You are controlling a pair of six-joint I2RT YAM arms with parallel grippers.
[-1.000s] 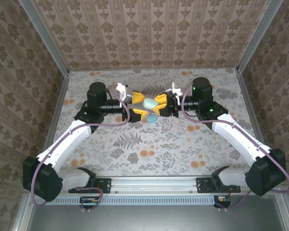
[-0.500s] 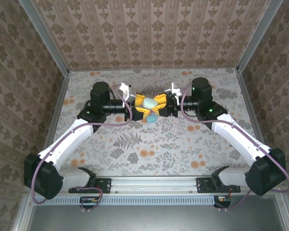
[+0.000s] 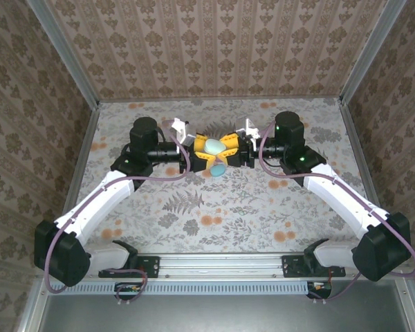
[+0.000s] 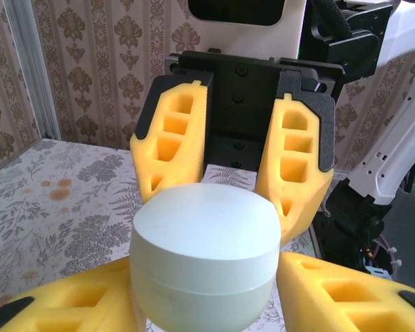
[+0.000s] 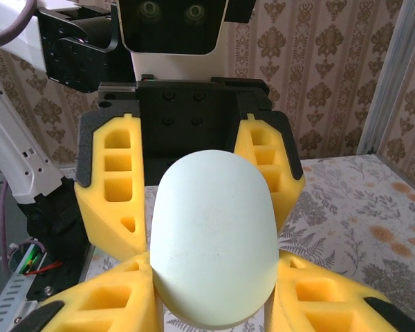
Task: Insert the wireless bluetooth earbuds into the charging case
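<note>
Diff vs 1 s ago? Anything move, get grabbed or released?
The left gripper and its wrist shifted slightly right, closing in on the right gripper. Nothing was taken hold of or let go: the right gripper stays clamped on the pale mint charging case between them, and the left has not clamped it yet. The right arm and the case are about where they were.

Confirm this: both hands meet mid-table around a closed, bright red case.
Wrong colour: the case is pale mint, not red, as the left wrist view shows. The left hand and right hand do meet mid-table around it, and it is closed.
</note>
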